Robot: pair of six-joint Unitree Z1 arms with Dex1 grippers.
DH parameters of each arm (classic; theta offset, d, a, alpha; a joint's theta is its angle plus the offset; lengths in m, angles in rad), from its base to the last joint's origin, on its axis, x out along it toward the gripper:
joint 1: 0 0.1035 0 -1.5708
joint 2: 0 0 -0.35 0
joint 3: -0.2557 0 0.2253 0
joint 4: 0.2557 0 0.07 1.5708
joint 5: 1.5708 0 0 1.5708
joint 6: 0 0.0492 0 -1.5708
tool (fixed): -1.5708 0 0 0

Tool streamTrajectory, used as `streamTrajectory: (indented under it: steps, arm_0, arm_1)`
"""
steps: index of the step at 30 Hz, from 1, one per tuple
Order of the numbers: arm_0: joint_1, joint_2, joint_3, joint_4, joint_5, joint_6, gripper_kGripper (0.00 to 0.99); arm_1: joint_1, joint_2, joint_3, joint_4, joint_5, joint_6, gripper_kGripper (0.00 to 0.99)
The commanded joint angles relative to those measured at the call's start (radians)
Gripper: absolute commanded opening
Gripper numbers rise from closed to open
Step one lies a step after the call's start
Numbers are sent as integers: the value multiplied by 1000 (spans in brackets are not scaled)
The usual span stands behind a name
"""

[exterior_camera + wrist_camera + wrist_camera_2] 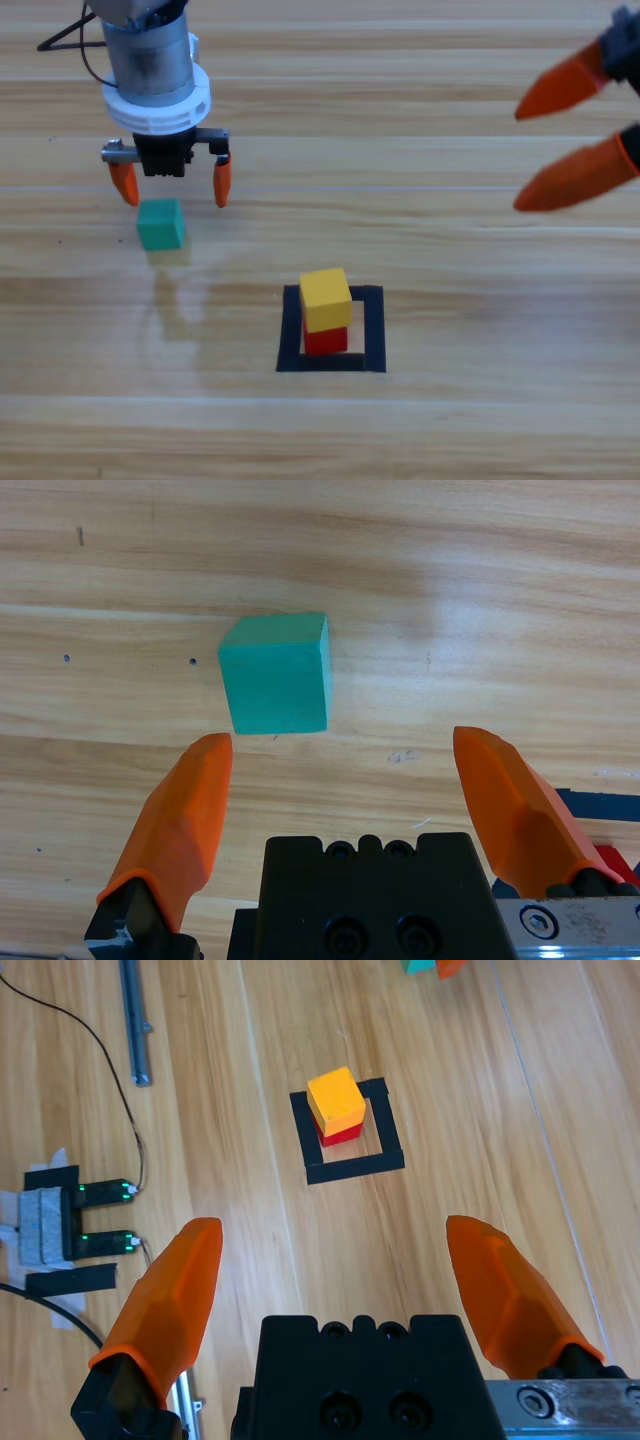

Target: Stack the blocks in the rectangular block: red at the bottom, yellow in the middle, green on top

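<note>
Wooden table (420,430), pale planks running lengthwise. In the right wrist view: a small black sensor unit with green lights (95,1222), taped down near the table's edge, a thin black cable (128,1130) running from it. A grey metal bar (135,1020) lies close by along the same edge.

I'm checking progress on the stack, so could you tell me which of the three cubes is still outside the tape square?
The green cube, alone on bare wood below the open left gripper; the yellow cube sits on red.

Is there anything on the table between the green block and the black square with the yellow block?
No. In the high view, only bare wood lies between the green block and the black square, where the yellow block sits on the red one.
</note>
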Motion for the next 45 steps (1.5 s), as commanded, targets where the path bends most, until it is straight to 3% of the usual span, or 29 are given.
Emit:
streamTrajectory:
  steps: [1, 9, 21, 45]
  arm_0:
    - [43, 48, 14, -1, -17, 34, 933]
    - [109, 34, 34, -15, -31, 57, 933]
    - [126, -48, 219, -174, -104, 74, 934]
    - [71, -32, 250, -227, -66, 55, 914]
  arm_1:
    - [103, 79, -76, 60, 3, 50, 986]
    - [117, 85, -82, 60, 3, 80, 986]
    - [122, 84, -82, 60, 3, 93, 986]
    - [122, 85, -82, 60, 3, 93, 986]
